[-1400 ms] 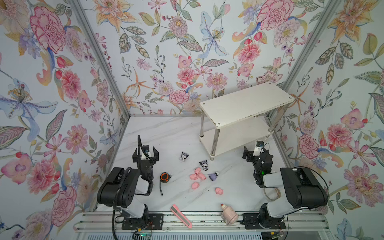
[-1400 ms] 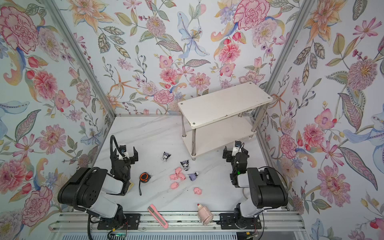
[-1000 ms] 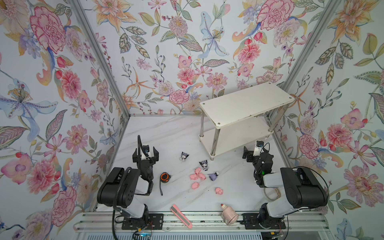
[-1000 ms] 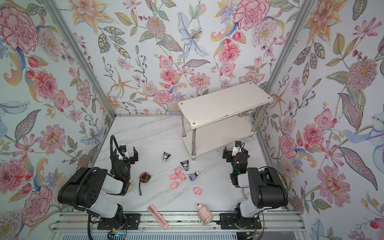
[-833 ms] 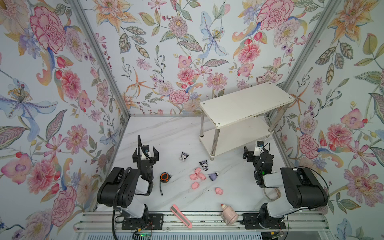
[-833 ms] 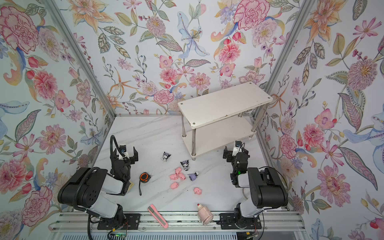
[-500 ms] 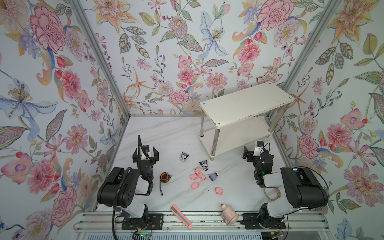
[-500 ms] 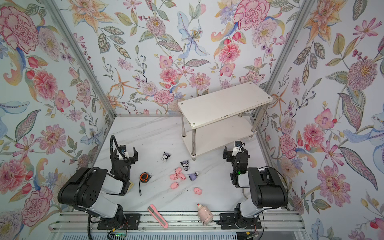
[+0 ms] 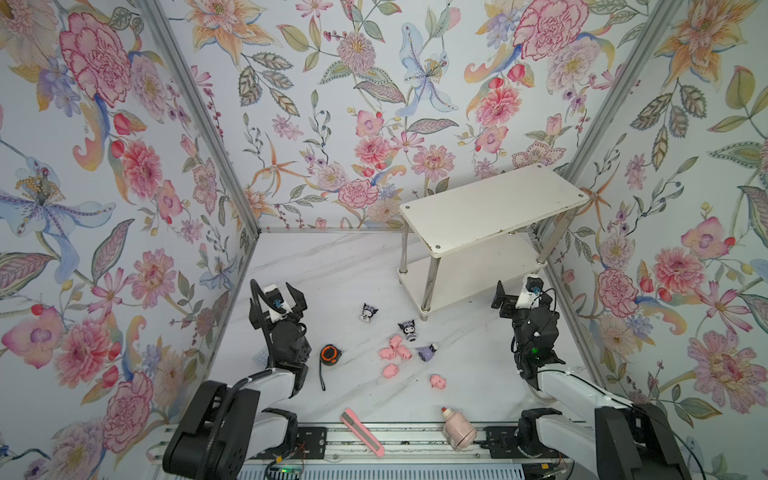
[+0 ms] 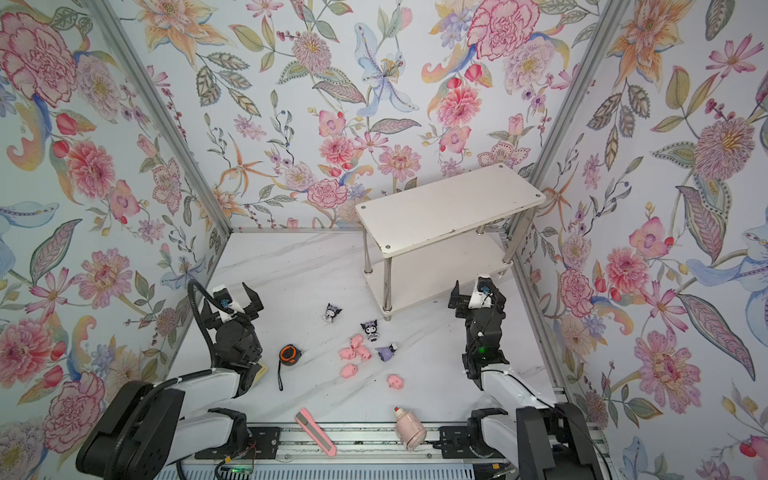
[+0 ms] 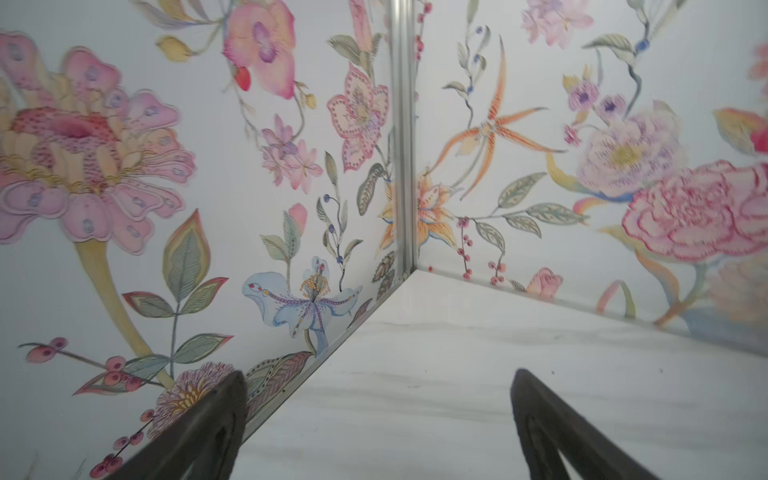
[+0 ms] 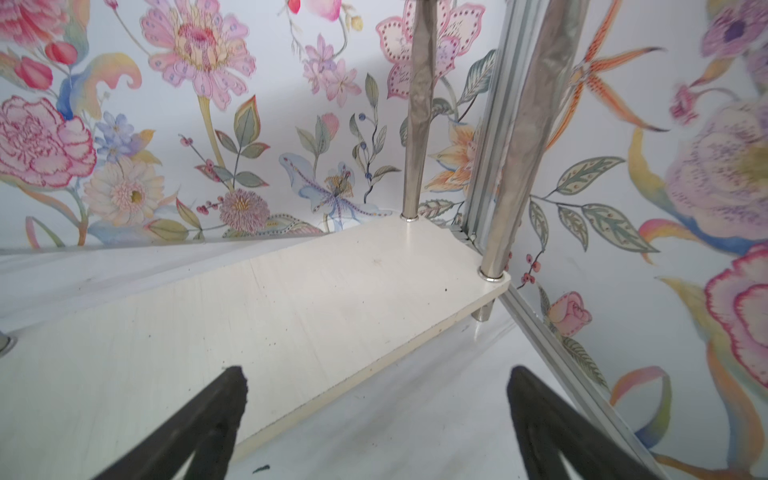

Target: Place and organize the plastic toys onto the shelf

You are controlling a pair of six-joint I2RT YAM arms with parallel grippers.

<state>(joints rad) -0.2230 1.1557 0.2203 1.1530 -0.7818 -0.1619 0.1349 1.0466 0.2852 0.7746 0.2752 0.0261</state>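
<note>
Jaws of the left gripper (image 9: 272,297) stand spread and empty near the side wall (image 9: 187,257), with open marble ahead of them. To their right lie a tape measure (image 9: 330,355), then the plastic toys (image 9: 390,370): pigs (image 9: 395,352) loosely clustered, two horned figurines (image 9: 368,311) upright and a third tipped over, all on the table (image 9: 332,266) and apart from the shelf (image 9: 490,208). Farther right the right gripper (image 9: 517,291) also has its jaws wide and empty, the shelf's lower board (image 12: 291,299) just ahead of them and the right-hand wall (image 9: 602,291) close beside them, one finger hidden behind its camera (image 9: 525,293) in both top views.
</note>
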